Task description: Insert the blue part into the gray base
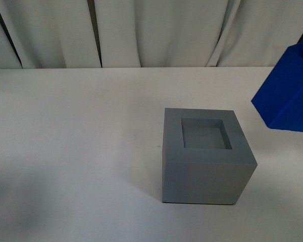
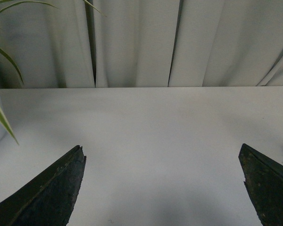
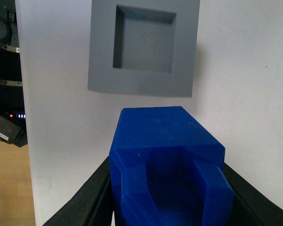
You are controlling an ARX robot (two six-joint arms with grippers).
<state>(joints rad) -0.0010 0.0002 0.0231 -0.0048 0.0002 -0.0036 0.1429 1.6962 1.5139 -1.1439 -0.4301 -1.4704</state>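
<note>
Although one edge of the white table (image 1: 65, 151) ran near the gray base (image 1: 207, 156), open tabletop lay on its other sides, with a pale curtain (image 1: 141, 30) behind. Above and right of the base, the right gripper (image 3: 167, 197) clamped the tilted blue part (image 1: 288, 91). The left gripper (image 2: 161, 150) was spread wide, holding nothing.

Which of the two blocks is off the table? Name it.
The blue part: the right gripper holds it in the air, off to the right of the gray base. The gray base sits flat on the table, its recess empty.
</note>
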